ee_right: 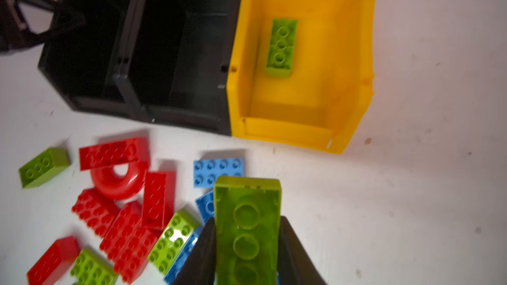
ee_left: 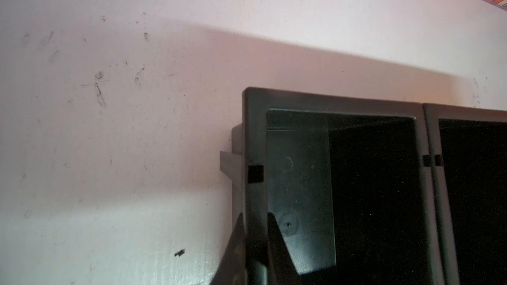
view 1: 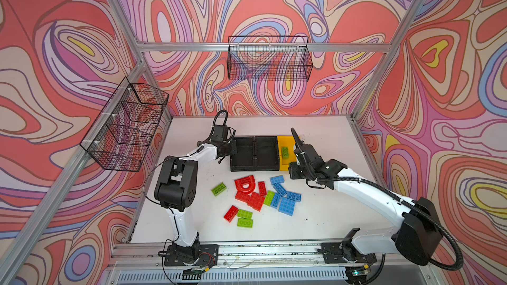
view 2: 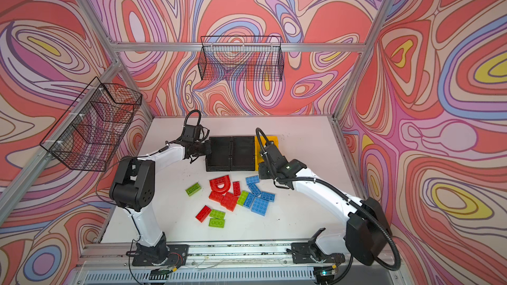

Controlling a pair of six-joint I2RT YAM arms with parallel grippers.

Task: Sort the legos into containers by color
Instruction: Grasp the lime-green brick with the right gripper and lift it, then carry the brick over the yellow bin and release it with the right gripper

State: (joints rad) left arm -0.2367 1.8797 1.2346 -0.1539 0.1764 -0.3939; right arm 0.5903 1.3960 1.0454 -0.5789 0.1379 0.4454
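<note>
Lime green plastic sits in the right claw [ee_right: 247, 220], whose two fingers are clamped on the long sides of a green brick [ee_right: 247, 196]. The brick's hollow underside faces the wrist camera, and it is held above the table [view 1: 315, 215], just in front of the yellow bin [ee_right: 354, 58]. A second green brick [ee_right: 281, 47] lies flat, studs down, on that bin's floor. In both top views the right wrist covers part of the yellow bin. The middle black bin [view 1: 266, 153] and the left black bin [ee_left: 329, 98] show only dark floors. The left claw [ee_left: 256, 231] is closed on the left black bin's outer side wall, one finger inside and one outside. Loose bricks crowd the table in front of the bins: a red arch [view 1: 245, 185] among red bricks, and blue bricks [view 1: 286, 205] beside them. A lone green brick [view 1: 219, 189] lies apart on the left. Two wire baskets [view 1: 270, 61] hang on the walls.
</note>
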